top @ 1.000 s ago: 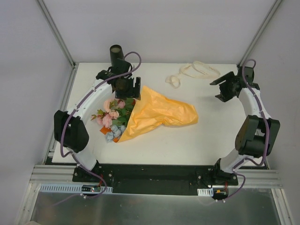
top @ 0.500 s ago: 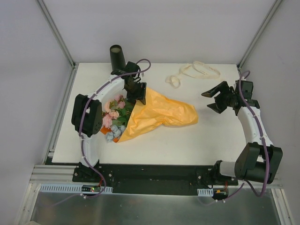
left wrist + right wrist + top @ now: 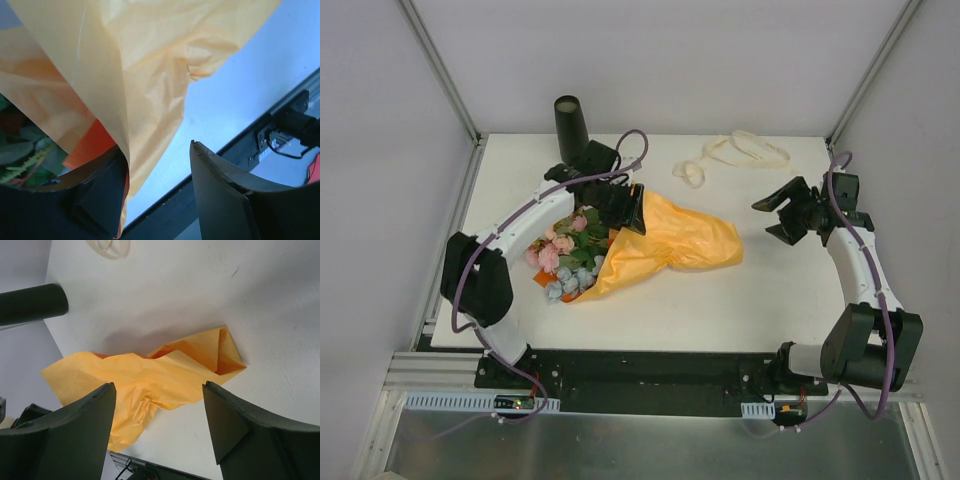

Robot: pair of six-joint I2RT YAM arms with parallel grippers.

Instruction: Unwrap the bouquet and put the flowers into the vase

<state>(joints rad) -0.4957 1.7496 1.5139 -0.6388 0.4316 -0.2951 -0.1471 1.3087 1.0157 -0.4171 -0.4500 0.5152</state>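
Loosely crinkled, shiny orange paper cone around rounded pastel roses

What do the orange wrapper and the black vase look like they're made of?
Orange wrapper: thin paper, or maybe film, slightly glossy; it holds sharp creases and lets light through in the left wrist view. Black vase: smooth, matte, likely plastic or ceramic; cannot tell which.

My top view: high behind rig, looking down over whole table. Left wrist cam: tight against orange paper, facing near table edge. Right wrist cam: farther off, facing left; shares paper, vase with top.
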